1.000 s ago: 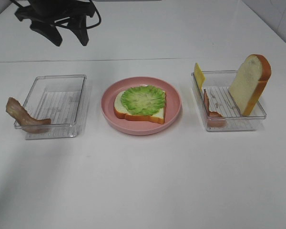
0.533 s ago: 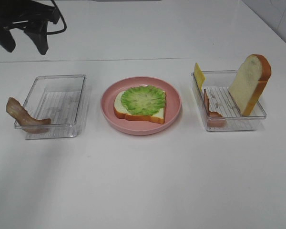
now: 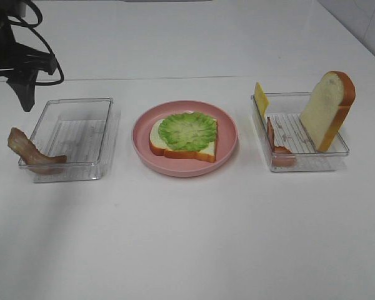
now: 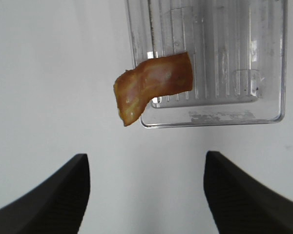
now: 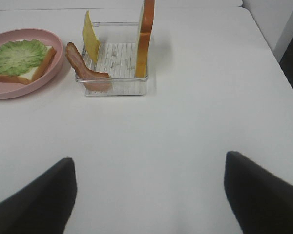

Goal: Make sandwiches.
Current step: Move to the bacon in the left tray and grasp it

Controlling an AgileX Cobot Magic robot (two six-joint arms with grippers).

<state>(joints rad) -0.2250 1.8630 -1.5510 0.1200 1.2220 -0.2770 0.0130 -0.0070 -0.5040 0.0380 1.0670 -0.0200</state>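
The open sandwich, a bread slice topped with ruffled lettuce (image 3: 186, 133), lies on the pink plate (image 3: 228, 147); the right wrist view shows it too (image 5: 19, 57). One bacon strip (image 3: 30, 153) hangs over the left tray's outer edge. My left gripper (image 4: 144, 195) hovers open above that bacon strip (image 4: 156, 87), holding nothing; its arm (image 3: 15, 62) shows at the far left. My right gripper (image 5: 149, 195) is open and empty, well short of the right tray (image 5: 115, 85), which holds bacon (image 5: 85, 68), cheese (image 5: 90, 41) and an upright bread slice (image 5: 146, 39).
The clear left tray (image 3: 81, 100) is empty but for part of the bacon strip. The right tray (image 3: 303, 164) stands right of the plate, with bread slice (image 3: 328, 109), cheese (image 3: 260, 98) and bacon (image 3: 276, 142) leaning in it. White table all round; its right edge shows in the right wrist view.
The left arm has swung from the back middle-left to the far left and now hovers above the left tray. Food and trays have not moved.
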